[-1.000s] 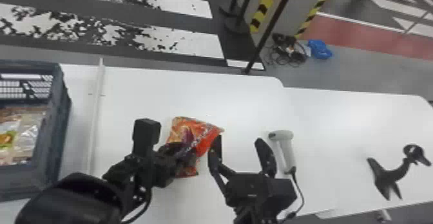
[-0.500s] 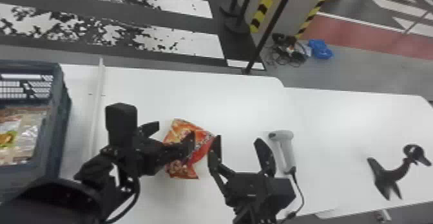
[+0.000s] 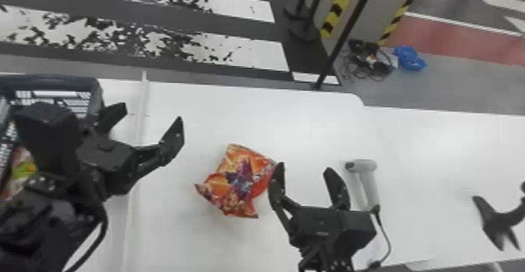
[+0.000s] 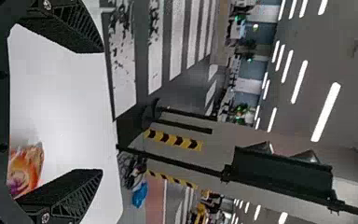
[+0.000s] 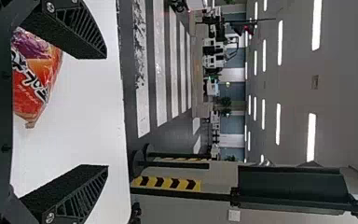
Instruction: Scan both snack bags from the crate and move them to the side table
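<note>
My left gripper (image 3: 150, 120) stands open near the crate (image 3: 95, 97), above the white divider strip; in its wrist view the left gripper (image 4: 91, 112) has nothing between its fingers. On the table lies an orange-red snack bag (image 3: 240, 183), apart from the left gripper and just left of the right one; the bag (image 5: 35, 74) shows beside a finger in the right wrist view. My right gripper (image 3: 306, 169) is open, also seen as the right gripper (image 5: 102, 112). A second snack bag (image 3: 23, 169) is in the crate, partly hidden by the left arm. The handheld scanner (image 3: 369, 181) lies right of the right gripper.
The scanner's cable (image 3: 386, 240) runs along the right gripper's side. A black stand (image 3: 500, 220) is at the table's right. The white strip (image 3: 136, 154) crosses the table beside the crate. Beyond the far edge rises a black pole (image 3: 343, 36).
The left gripper has let go of the orange-red bag and moved left towards the crate, opening wide. The bag lies free on the table. The right arm has not visibly moved.
</note>
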